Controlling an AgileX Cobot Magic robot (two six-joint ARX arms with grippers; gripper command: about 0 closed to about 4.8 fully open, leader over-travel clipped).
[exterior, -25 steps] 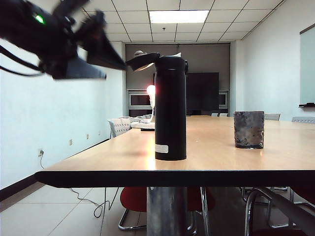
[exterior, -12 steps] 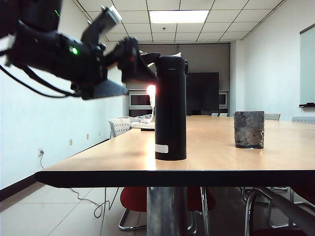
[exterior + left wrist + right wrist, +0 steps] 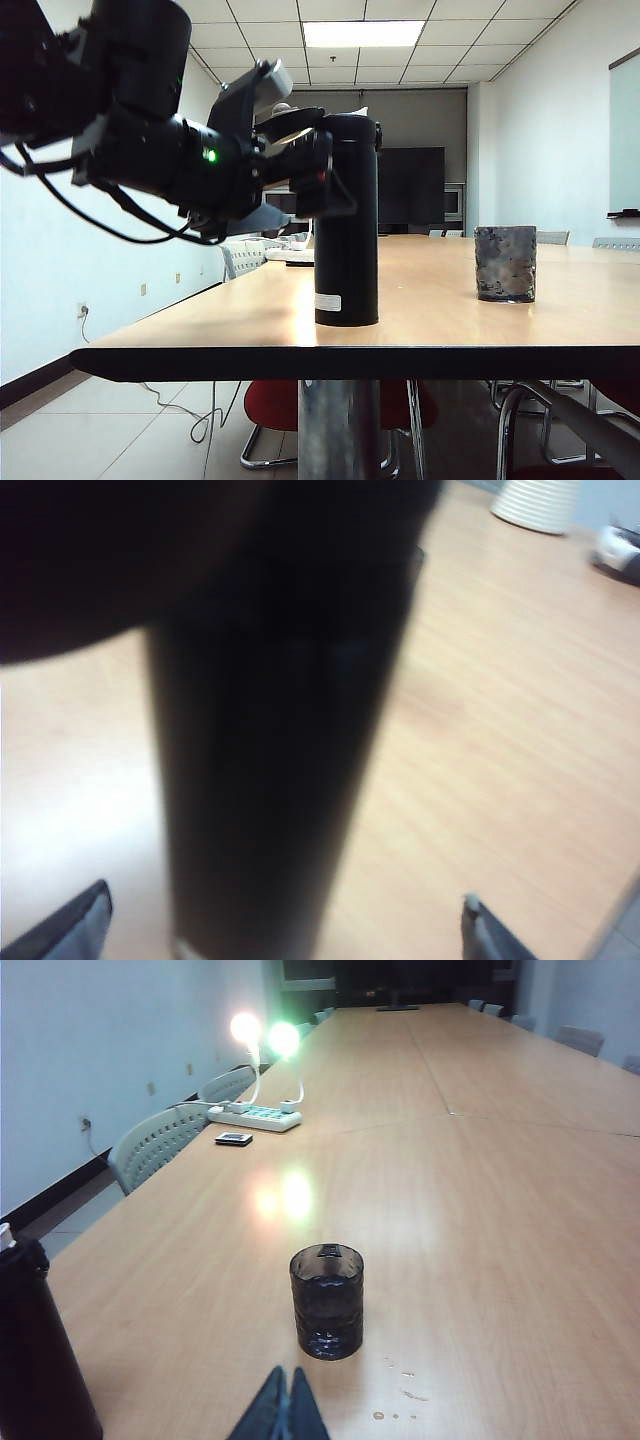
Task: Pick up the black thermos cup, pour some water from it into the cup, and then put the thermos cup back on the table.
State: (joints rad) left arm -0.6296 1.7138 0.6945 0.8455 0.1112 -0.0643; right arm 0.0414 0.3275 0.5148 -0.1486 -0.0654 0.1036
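Note:
The black thermos cup (image 3: 346, 250) stands upright near the front of the table (image 3: 450, 320), with its flip lid (image 3: 290, 122) hinged open. My left gripper (image 3: 335, 190) is level with its upper body, reaching in from the left. In the left wrist view the thermos cup (image 3: 280, 780) fills the gap of the left gripper (image 3: 285, 915); the jaws stand wide open on either side and do not touch it. The grey mottled cup (image 3: 505, 263) stands to the right. My right gripper (image 3: 285, 1405) is shut and empty, hovering short of the cup (image 3: 327, 1302), with the thermos cup (image 3: 35, 1360) off to one side.
A power strip with two lit lamps (image 3: 255, 1115) and a phone (image 3: 233, 1139) lie farther along the table. Water drops (image 3: 400, 1395) mark the wood beside the cup. White chairs (image 3: 160, 1140) line the table's edge, and a red chair (image 3: 275, 405) is under it.
My left arm has swung down and to the right, from the upper left of the exterior view to the thermos cup. Its jaws now straddle the cup. The thermos cup and the cup have not moved.

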